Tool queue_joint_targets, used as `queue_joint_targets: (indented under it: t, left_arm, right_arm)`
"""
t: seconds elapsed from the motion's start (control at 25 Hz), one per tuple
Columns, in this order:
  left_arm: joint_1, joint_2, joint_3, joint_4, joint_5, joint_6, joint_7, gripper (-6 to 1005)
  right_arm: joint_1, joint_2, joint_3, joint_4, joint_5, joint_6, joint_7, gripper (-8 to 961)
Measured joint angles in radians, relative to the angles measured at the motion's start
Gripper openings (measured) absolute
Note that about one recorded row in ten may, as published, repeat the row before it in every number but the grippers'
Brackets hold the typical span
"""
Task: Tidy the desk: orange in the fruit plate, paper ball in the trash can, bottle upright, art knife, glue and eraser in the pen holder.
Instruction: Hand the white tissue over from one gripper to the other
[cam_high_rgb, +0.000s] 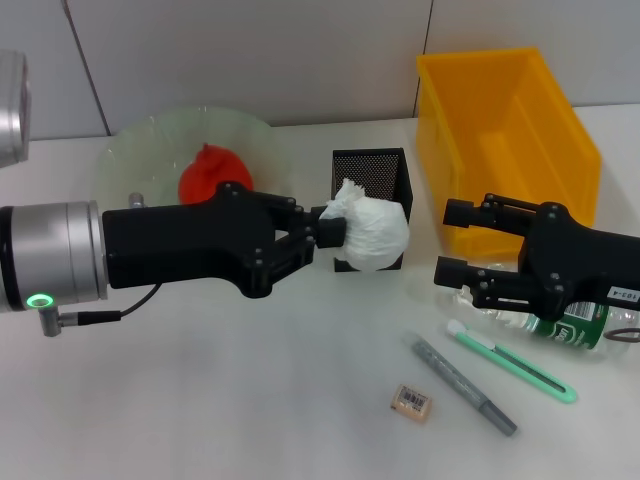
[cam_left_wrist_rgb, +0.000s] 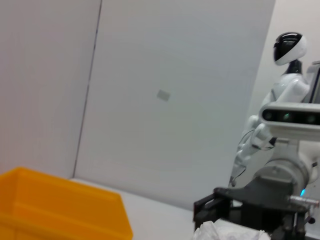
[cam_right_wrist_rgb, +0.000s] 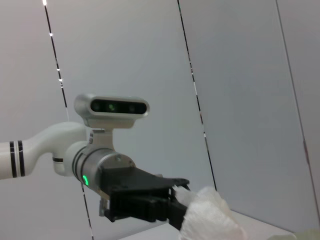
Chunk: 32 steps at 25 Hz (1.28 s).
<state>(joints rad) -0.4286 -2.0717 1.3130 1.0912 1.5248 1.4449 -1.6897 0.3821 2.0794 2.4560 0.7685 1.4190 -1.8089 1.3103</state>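
My left gripper (cam_high_rgb: 338, 231) is shut on the white paper ball (cam_high_rgb: 372, 232) and holds it in the air just in front of the black mesh pen holder (cam_high_rgb: 372, 172). The right wrist view shows the same paper ball (cam_right_wrist_rgb: 209, 220) at the fingertips. The orange (cam_high_rgb: 211, 176) lies in the pale-green fruit plate (cam_high_rgb: 135, 150). The yellow trash can (cam_high_rgb: 505, 130) stands at the back right. My right gripper (cam_high_rgb: 451, 242) is open above the lying bottle (cam_high_rgb: 565, 327). On the table lie the green art knife (cam_high_rgb: 512, 366), grey glue stick (cam_high_rgb: 464, 385) and eraser (cam_high_rgb: 411, 402).
A wall runs behind the table. The trash can (cam_left_wrist_rgb: 60, 212) also shows in the left wrist view, with the right arm's black gripper (cam_left_wrist_rgb: 240, 205) beyond the paper ball (cam_left_wrist_rgb: 225, 232). Bare table lies at the front left.
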Motion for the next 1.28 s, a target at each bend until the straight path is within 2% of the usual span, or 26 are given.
queue_joint_targets:
  t: [1.28]
  left_arm:
    - [-0.004, -0.001, 0.036, 0.032, -0.017, 0.012, -0.003, 57]
  right_arm:
    - [0.053, 0.002, -0.003, -0.05, 0.0, -0.011, -0.002, 732]
